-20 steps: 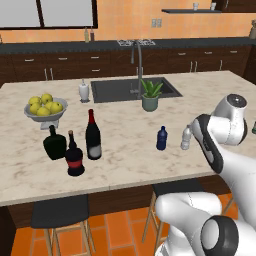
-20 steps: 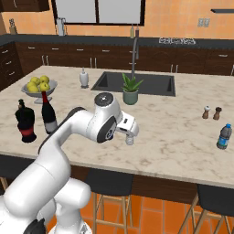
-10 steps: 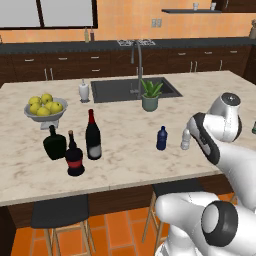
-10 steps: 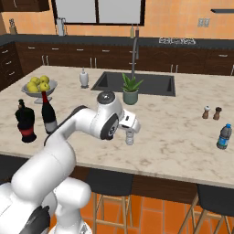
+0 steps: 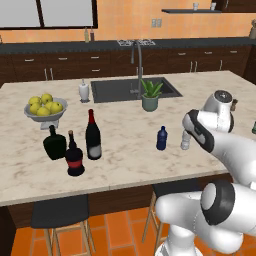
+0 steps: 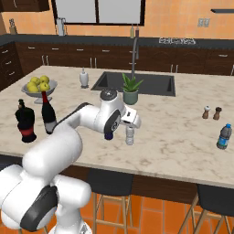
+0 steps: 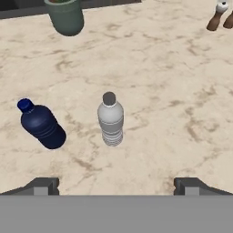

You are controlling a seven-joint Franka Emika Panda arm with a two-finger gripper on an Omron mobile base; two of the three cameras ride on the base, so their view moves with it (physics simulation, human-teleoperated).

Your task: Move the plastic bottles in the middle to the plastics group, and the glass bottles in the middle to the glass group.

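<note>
Right now the small blue bottle point(image 5: 161, 138) with its dark cap stands upright on the marble island counter point(image 5: 125, 165), roughly in the middle, just in front of the potted plant point(image 5: 150, 96) by the sink point(image 5: 125, 89). From the hand's own camera the blue bottle point(image 7: 42, 124) sits to the left of centre, while a small clear bottle with a grey cap point(image 7: 110, 119) stands almost dead ahead, between the two dark fingertips point(image 7: 42, 184) that peek up at the bottom. The gripper point(image 7: 116, 185) is spread wide with nothing between its jaws, hovering short of both bottles and touching neither. In the left base view the clear bottle point(image 5: 185, 140) stands just beside the arm's white wrist, with the blue one a little further to its left, the two near each other but apart. Well off to the left stands the tall dark wine bottle point(image 5: 93, 136) with the red foil neck and pale label, close to the squat dark-green flask point(image 5: 54, 143) and the short black bottle with a red band point(image 5: 75, 155); behind them is a bowl of yellow fruit point(image 5: 44, 107). In the right base view another blue-labelled bottle point(image 6: 224, 136) stands alone near the far right edge, in front of a pair of shakers point(image 6: 211, 112).
</note>
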